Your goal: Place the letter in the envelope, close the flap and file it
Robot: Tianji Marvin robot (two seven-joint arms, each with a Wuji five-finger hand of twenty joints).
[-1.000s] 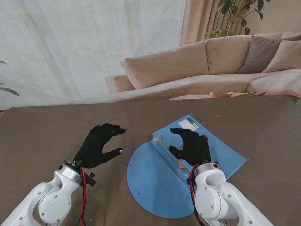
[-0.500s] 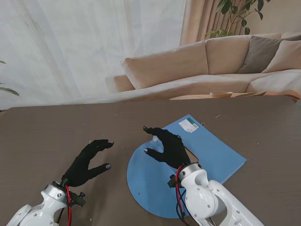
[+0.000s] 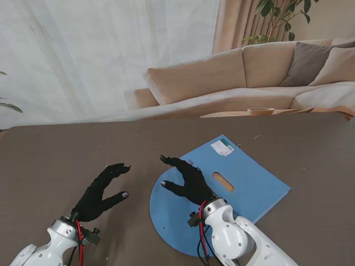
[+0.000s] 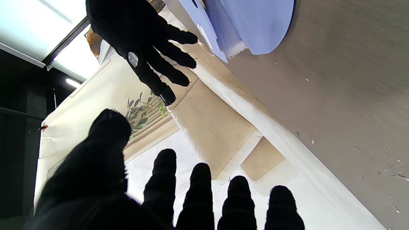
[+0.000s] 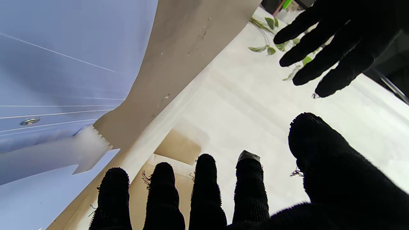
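Envelope (image 3: 244, 183) flat on tabletop (image 3: 66, 155), round flap (image 3: 172, 221) lying open toward me. Right hand (image 3: 186, 180) hovers over flap, fingers spread, empty; left hand (image 3: 102, 191) beside it, empty too. Letter not visible. Risk: fingertips slide flap instead of lifting it, skewing envelope.

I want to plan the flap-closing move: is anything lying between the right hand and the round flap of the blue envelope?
Nothing visible does. The right hand is open, hovering over the round flap of the blue envelope, with no object between them. The left hand, also open, is off to the left over bare table.
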